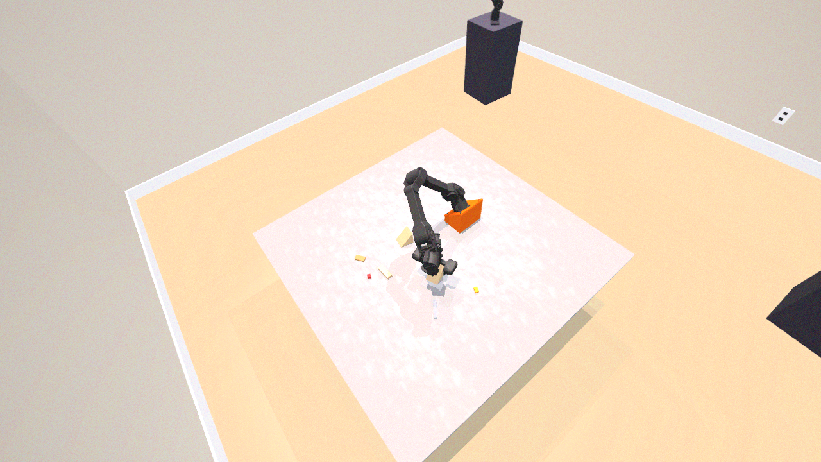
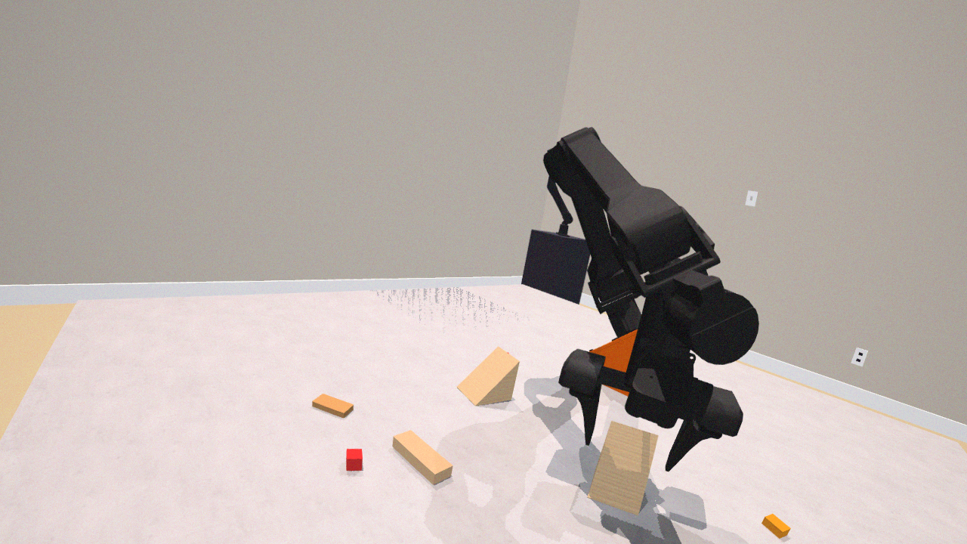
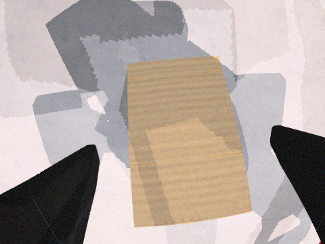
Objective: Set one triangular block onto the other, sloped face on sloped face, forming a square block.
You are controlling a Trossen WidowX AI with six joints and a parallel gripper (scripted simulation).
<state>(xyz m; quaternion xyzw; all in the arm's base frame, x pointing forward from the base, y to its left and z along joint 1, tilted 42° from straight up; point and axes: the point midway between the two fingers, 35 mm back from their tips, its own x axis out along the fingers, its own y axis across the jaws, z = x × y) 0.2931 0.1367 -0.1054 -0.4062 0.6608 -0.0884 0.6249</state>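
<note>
One triangular block (image 1: 435,278) (image 2: 622,477) (image 3: 193,190) of light wood stands on the table (image 1: 516,321), its broad sloped face turned up and toward the exterior camera. My gripper (image 2: 628,455) (image 3: 189,145) is open and empty. It points down over this block, with one finger to each side and wide gaps in the wrist view; contact is not visible. The other triangular block (image 1: 405,236) (image 2: 488,380) lies farther back with its sloped face up, apart from the first. In the top view the fingertips are hidden and the hand covers part of the near block.
A long wooden bar (image 1: 385,272) (image 2: 422,458), a red cube (image 1: 369,276) (image 2: 354,459) and a flat orange-brown piece (image 1: 360,258) (image 2: 332,405) lie left. A small yellow-orange piece (image 1: 476,290) (image 2: 775,525) lies right. An orange angular body (image 1: 467,218) (image 2: 619,358) is by the arm's base.
</note>
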